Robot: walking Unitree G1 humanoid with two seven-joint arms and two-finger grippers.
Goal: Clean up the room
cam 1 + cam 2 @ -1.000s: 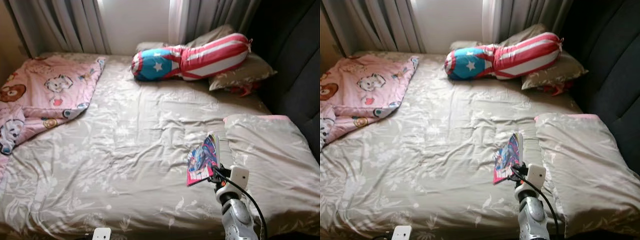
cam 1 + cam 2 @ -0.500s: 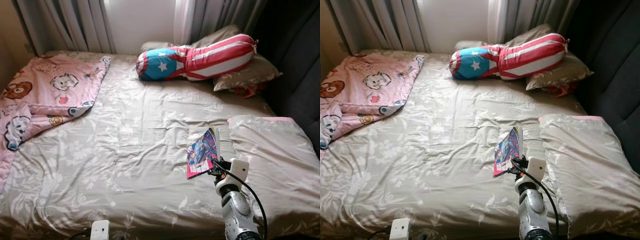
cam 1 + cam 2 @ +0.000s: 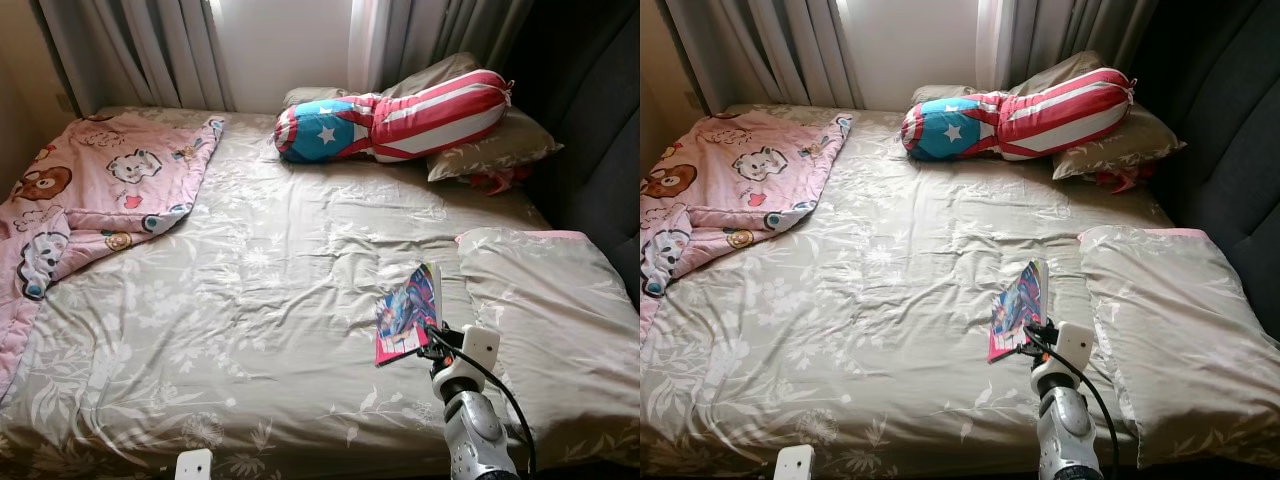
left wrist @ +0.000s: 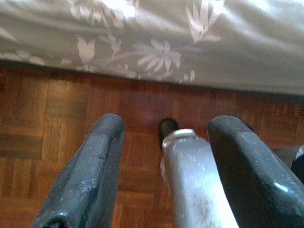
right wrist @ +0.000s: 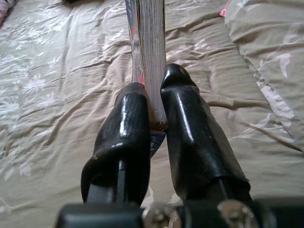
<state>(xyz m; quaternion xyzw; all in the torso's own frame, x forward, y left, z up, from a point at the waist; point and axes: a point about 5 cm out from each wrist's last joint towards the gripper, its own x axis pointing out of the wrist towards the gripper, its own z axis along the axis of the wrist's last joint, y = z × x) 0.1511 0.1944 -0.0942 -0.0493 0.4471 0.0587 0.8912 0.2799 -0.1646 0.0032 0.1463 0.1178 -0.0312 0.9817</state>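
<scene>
A thin comic book (image 3: 408, 314) with a bright blue and pink cover is held up on edge above the grey floral bedspread (image 3: 260, 290), near the bed's front right. My right gripper (image 5: 153, 102) is shut on the book's lower edge (image 5: 148, 57), one black finger on each side. My right arm (image 3: 470, 425) rises from the bottom of the head views. My left gripper (image 4: 164, 137) hangs low beside the bed, fingers apart over a wooden parquet floor (image 4: 61, 109), with nothing between them.
A red, white and blue star bolster (image 3: 390, 112) lies on pillows at the head of the bed. A pink cartoon blanket (image 3: 90, 200) is bunched on the left side. A grey pillow (image 3: 550, 300) lies at the right, against a dark headboard (image 3: 600, 130). Curtains (image 3: 150, 50) hang behind.
The camera has shifted, so the whole bed sits a little further right and lower in view. The book stays clamped in my right gripper at about the same height.
</scene>
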